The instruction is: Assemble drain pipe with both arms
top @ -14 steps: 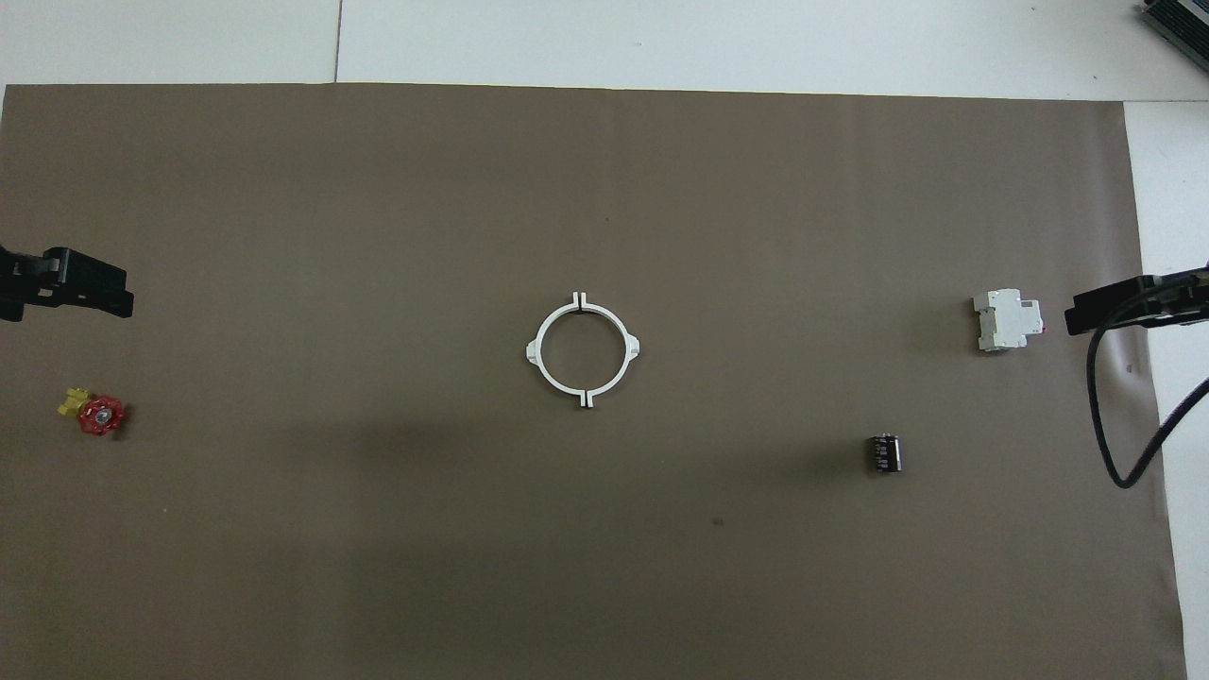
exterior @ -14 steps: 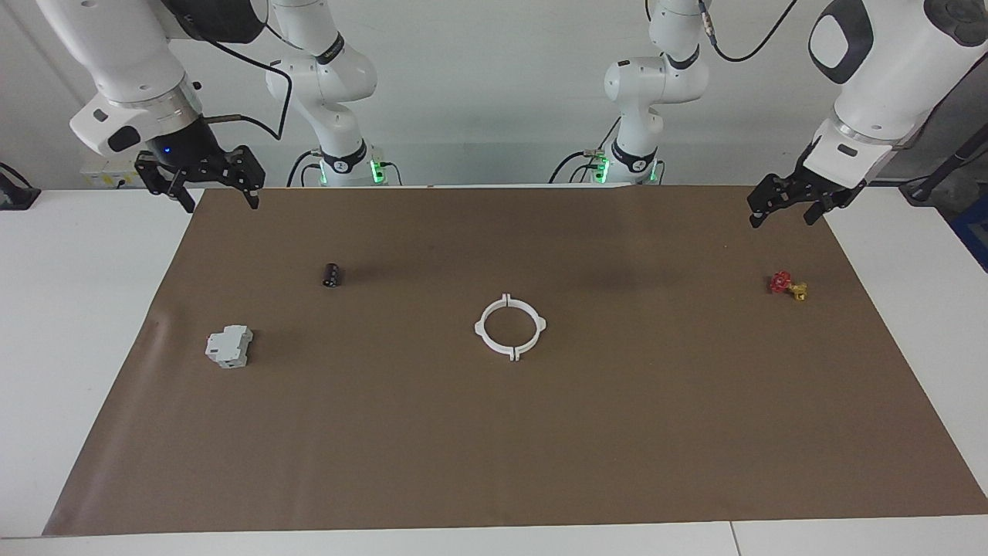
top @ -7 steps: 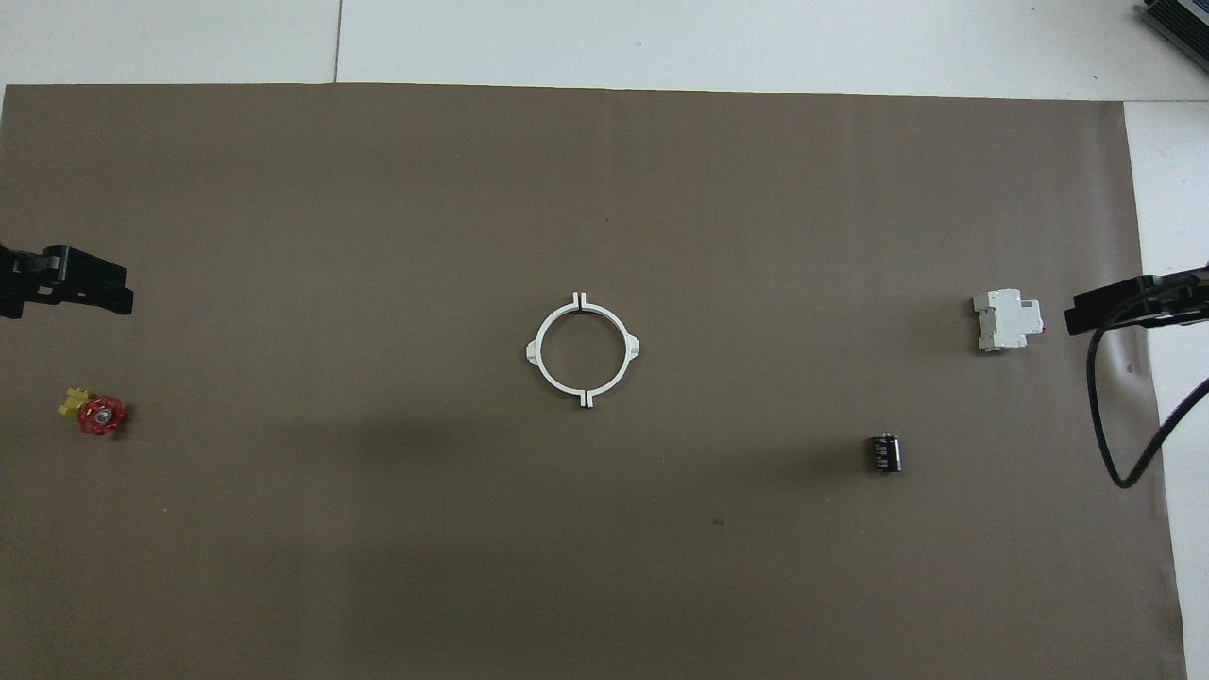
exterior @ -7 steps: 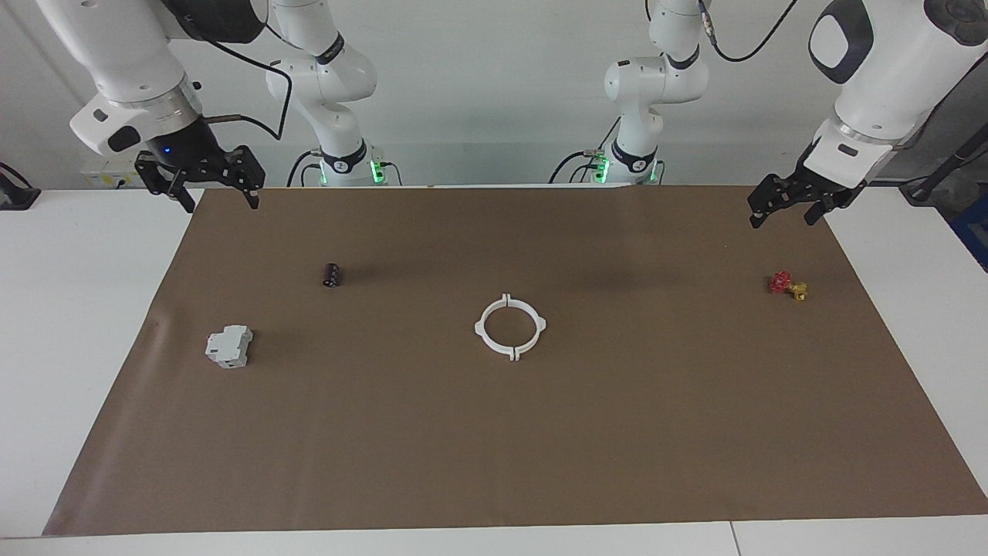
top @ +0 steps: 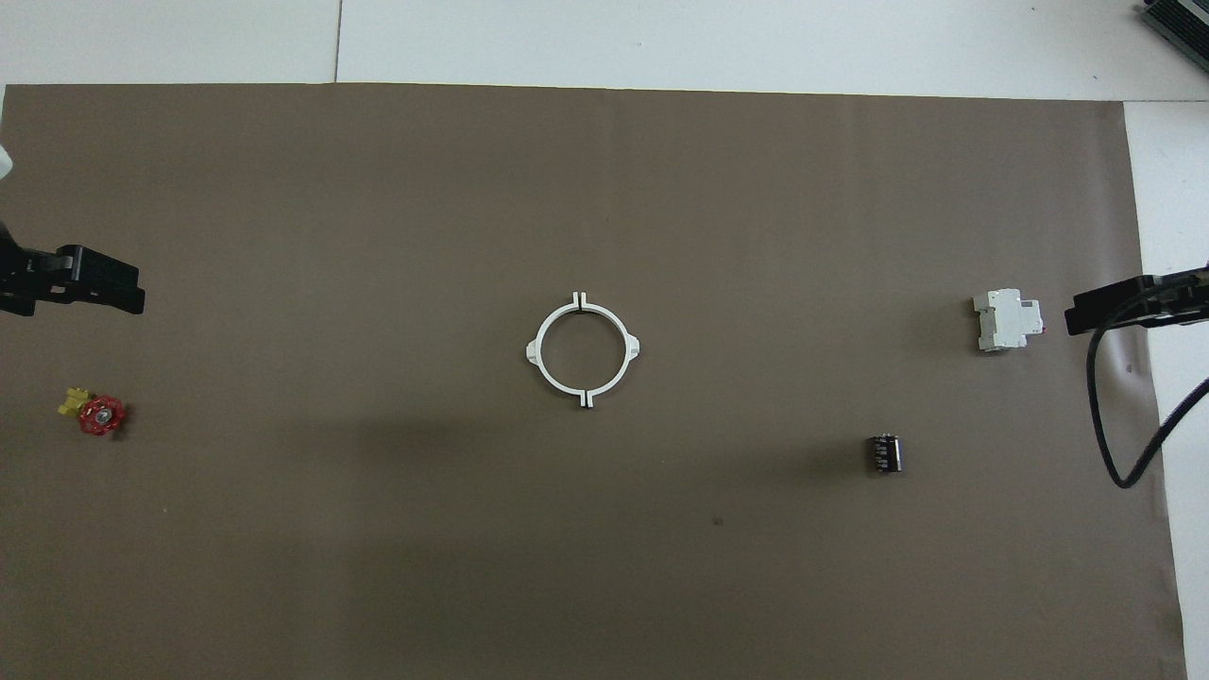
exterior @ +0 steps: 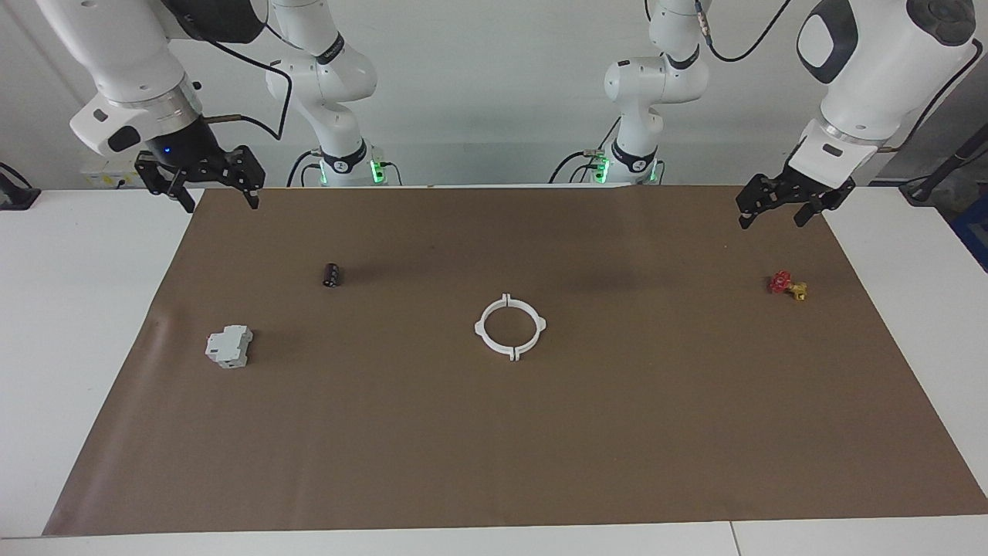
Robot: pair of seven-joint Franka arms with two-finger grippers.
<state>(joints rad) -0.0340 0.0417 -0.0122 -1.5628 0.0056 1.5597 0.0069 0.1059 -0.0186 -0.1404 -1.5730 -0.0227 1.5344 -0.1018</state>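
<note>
Hanging my two grippers up over the two sides of the brown mat [exterior: 494,448], I am holding nothing in either. My right gripper [exterior: 207,185] is hovering over the mat's side at the right arm's end, fingers spread wide and empty. My left gripper [exterior: 776,207] is hovering over the side at the left arm's end, fingers likewise parted and empty.

Nearest me, a black cylinder [exterior: 331,275] and a red-and-yellow valve [exterior: 788,285] are lying on the mat. Farther out, the drain pipe [exterior: 510,327] is lying flat at the mat's middle, its two white half-arcs meeting as a ring, the seams running nearer-to-farther. It is sitting well apart from both grippers, roughly midway between them, so I am judging neither arm nearer. A grey-white breaker block [exterior: 228,345] is resting farthest out.
</note>
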